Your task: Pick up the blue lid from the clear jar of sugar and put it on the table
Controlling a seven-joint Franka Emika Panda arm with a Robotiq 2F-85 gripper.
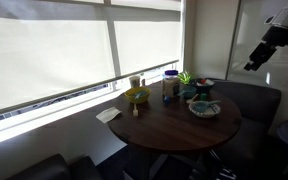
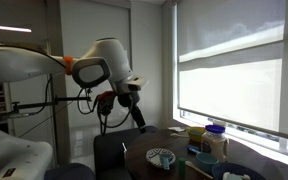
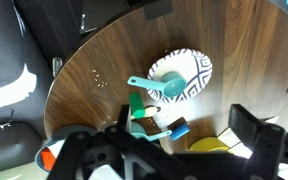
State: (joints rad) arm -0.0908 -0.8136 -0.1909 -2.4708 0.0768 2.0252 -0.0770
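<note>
The blue lid (image 1: 171, 73) sits on the clear jar of sugar (image 1: 171, 88), which stands upright on the round dark wooden table (image 1: 174, 125) near the window. Lid (image 2: 216, 128) and jar (image 2: 215, 146) also show at the right of an exterior view. In the wrist view a small blue object (image 3: 178, 130) lies far below, between my fingers. My gripper (image 1: 254, 62) is open and empty, high in the air beyond the table's edge; it also shows in an exterior view (image 2: 139, 121) and in the wrist view (image 3: 182, 118).
On the table stand a patterned bowl (image 1: 204, 107) with a teal spoon (image 3: 149, 86), a yellow bowl (image 1: 136, 96), a shorter brownish jar (image 1: 136, 82), a small plant (image 1: 187, 78) and a white napkin (image 1: 108, 115). Dark seats ring the table.
</note>
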